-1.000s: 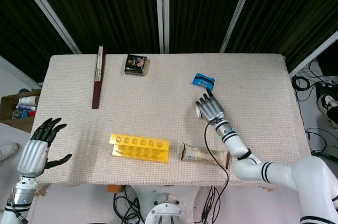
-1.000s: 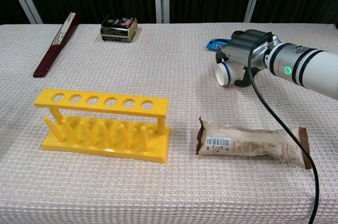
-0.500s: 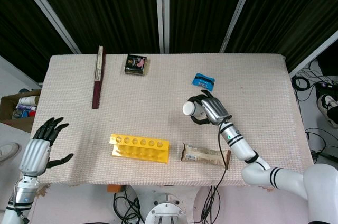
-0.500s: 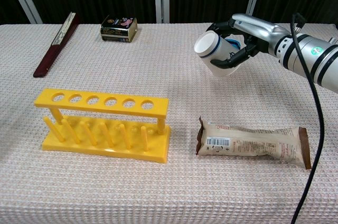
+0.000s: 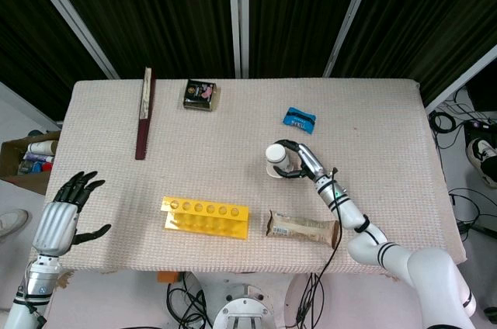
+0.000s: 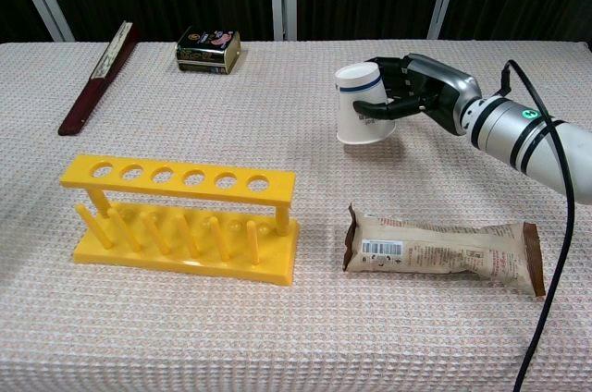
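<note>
The right hand point(image 6: 421, 96) wraps its fingers around an upside-down white paper cup point(image 6: 361, 104) right of centre in the chest view, and since the grip looks light, the tilted cup could slip or topple onto the table point(image 6: 277, 336).

Yellow rack point(image 6: 180, 216), wrapped snack bar point(image 6: 439, 246), dark tin point(image 6: 208, 48), blue packet point(image 5: 298, 119), long dark case point(image 5: 144, 112).
</note>
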`<state>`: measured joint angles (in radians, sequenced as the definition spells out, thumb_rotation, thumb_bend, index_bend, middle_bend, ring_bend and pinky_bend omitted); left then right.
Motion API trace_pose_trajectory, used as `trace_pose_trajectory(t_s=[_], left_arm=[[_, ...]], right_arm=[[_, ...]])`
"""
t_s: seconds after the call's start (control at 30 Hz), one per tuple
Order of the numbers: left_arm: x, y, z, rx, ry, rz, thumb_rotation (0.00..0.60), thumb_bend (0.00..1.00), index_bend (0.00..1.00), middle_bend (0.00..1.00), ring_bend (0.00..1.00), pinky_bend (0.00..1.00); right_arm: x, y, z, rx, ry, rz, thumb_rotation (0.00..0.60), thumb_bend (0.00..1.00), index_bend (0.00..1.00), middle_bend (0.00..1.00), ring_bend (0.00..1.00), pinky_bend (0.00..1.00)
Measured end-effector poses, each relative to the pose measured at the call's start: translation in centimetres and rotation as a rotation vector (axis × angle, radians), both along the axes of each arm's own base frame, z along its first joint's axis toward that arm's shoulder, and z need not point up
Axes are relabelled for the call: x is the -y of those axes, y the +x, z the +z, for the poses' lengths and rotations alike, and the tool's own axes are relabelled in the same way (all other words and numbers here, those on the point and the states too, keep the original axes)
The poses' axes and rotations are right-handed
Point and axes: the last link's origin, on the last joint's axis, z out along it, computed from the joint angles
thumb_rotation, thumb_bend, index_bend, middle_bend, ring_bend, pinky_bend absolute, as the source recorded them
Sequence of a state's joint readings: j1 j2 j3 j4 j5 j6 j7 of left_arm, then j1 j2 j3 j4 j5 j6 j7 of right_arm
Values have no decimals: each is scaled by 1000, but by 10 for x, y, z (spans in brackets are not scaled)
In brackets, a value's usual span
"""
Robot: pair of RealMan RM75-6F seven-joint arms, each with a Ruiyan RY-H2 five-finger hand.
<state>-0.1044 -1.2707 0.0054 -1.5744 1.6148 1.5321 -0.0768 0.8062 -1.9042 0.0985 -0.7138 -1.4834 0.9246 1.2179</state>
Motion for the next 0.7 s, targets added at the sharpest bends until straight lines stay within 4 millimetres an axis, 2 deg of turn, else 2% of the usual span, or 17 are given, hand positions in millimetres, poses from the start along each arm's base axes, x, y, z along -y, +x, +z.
trace_pose_trajectory(t_s=[0.17, 0.27, 0.37, 0.53, 0.7], left_arm=[[0, -1, 0, 1, -2, 1, 600, 61, 195, 99, 52, 163], [0, 0, 0, -1, -3, -3, 600, 61, 196, 99, 52, 163], [0, 1, 0, -4, 0, -7, 600, 61, 196, 99, 52, 163], [0, 0, 2, -12, 7, -6, 600, 61, 195, 99, 52, 163], [0, -5, 6, -67, 32, 14, 600, 61, 196, 99, 52, 163]], right_arm=[[-6, 0, -10, -23, 39, 47, 600, 250, 167, 172, 53, 11], [-7, -2, -6, -35, 25, 77, 600, 199, 64, 122, 11, 0], [-9, -5, 4, -51, -7, 118, 600, 180, 1, 88, 0, 0], [-14, -12, 32, -107, -101, 193, 600, 198, 5, 96, 0, 0], [-22, -27, 61, -252, -240, 243, 600, 249, 65, 139, 0, 0]])
